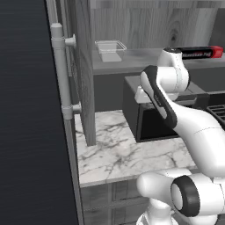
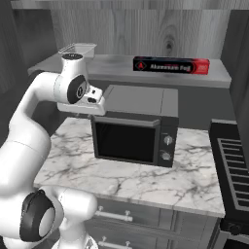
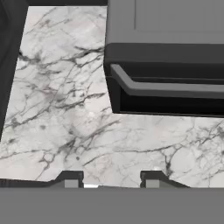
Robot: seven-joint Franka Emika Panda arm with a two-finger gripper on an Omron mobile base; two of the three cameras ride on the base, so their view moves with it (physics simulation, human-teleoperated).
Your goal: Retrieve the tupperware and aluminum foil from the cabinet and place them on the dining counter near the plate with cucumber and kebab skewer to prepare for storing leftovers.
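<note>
Cabinet [image 1: 83, 66] door stands open before us above the marble counter [image 2: 146, 180] and black microwave [image 2: 136, 129], its shelf holding the aluminum foil [image 2: 171, 65] well right of the tupperware [image 1: 110, 46], while our fingers [image 3: 72, 179] hang spread, gripping nothing.

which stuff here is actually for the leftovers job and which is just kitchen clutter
For the job:
- tupperware, on the cabinet shelf
- aluminum foil, same shelf, to the right
- claw, holding nothing

Just there:
- microwave under the shelf
- marble counter
- stove
</note>
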